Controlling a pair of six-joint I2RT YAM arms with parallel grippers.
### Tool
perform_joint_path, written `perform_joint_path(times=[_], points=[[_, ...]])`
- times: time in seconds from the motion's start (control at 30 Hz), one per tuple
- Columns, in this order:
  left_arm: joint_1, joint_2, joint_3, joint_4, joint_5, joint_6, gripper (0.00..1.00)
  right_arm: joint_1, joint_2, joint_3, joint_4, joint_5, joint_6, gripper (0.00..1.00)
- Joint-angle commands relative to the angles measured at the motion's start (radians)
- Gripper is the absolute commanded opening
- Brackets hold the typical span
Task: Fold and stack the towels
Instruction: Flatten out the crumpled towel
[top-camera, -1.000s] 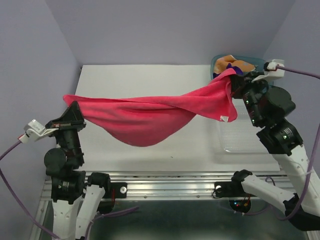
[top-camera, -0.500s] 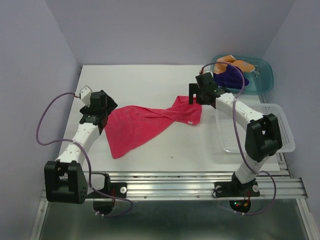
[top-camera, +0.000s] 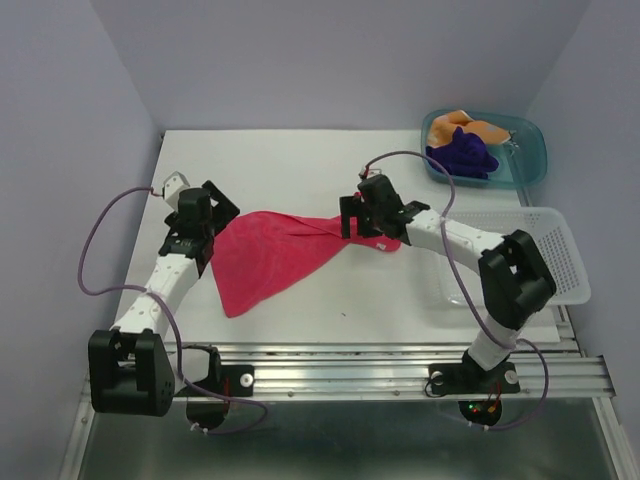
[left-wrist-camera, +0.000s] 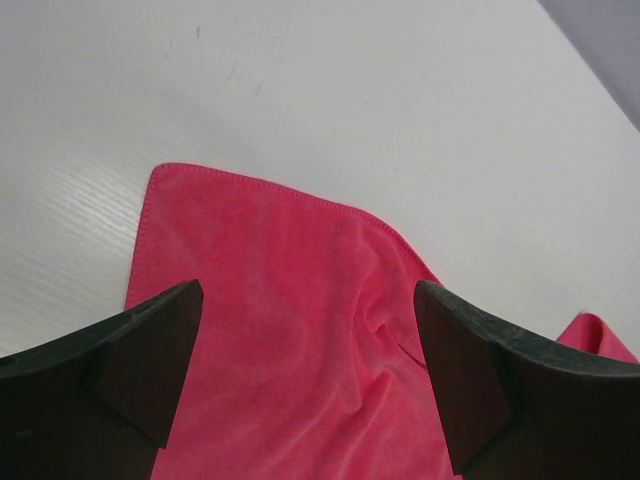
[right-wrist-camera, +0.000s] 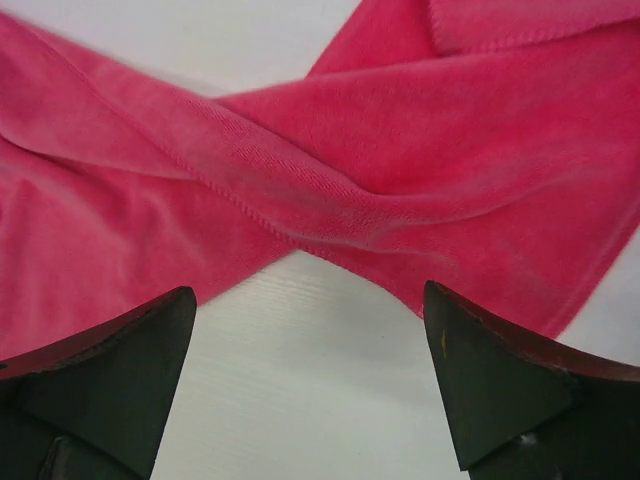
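The pink-red towel (top-camera: 270, 255) lies loose on the white table (top-camera: 300, 165), twisted near its right end (top-camera: 385, 240), with one corner pointing toward the near edge. My left gripper (top-camera: 222, 212) hovers open over the towel's left corner; in the left wrist view the cloth (left-wrist-camera: 280, 280) lies flat below the left gripper (left-wrist-camera: 308, 292). My right gripper (top-camera: 350, 218) stands open over the twist; the right wrist view shows the crossed folds (right-wrist-camera: 400, 150) beyond the right gripper (right-wrist-camera: 308, 292) and bare table between the fingers. A purple towel (top-camera: 462, 155) and an orange towel (top-camera: 470, 125) sit bunched in the bin.
A teal plastic bin (top-camera: 535, 150) stands at the back right corner. A clear ribbed tray (top-camera: 560, 260) sits on the table's right side beside the right arm. Purple walls close in the table at the left, back and right.
Both grippers have opened and let go of the pink-red towel, which went from stretched in the air to lying on the table. The right gripper has since shifted left over the twist.
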Motion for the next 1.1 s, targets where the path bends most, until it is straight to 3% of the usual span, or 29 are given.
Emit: perform_joint_path(times=[0.0, 0.17, 0.3, 0.37, 0.57, 0.67, 0.87, 0.9, 1.07], points=[[0.002, -0.001, -0.036, 0.064, 0.088, 0.017, 0.99, 0.015, 0.137, 0.014, 0.004, 0.015, 0.067, 1.0], [0.002, 0.009, -0.112, 0.136, 0.151, 0.006, 0.99, 0.01, 0.291, 0.142, -0.07, 0.141, 0.079, 1.0], [0.002, 0.073, -0.153, 0.185, 0.194, -0.002, 0.99, -0.04, 0.407, 0.267, -0.106, 0.156, 0.084, 0.97], [-0.004, 0.108, -0.161, 0.202, 0.299, -0.014, 0.99, -0.059, 0.469, 0.345, -0.119, 0.162, 0.076, 0.97], [-0.127, 0.289, -0.168, 0.257, 0.317, -0.038, 0.99, -0.099, 0.602, 0.572, -0.145, 0.155, -0.044, 0.97], [-0.248, 0.344, -0.112, 0.205, 0.266, -0.052, 0.99, -0.1, 0.622, 0.603, -0.11, 0.123, -0.114, 0.97], [-0.473, 0.441, -0.093, 0.246, 0.331, -0.155, 0.99, -0.111, 0.737, 0.774, -0.113, 0.019, -0.196, 0.97], [-0.556, 0.453, -0.093, 0.262, 0.335, -0.172, 0.99, -0.111, 0.749, 0.793, -0.11, 0.006, -0.205, 0.97], [-0.741, 0.562, -0.032, 0.422, 0.445, -0.245, 0.99, -0.111, 0.802, 0.896, -0.098, -0.161, -0.24, 0.96]])
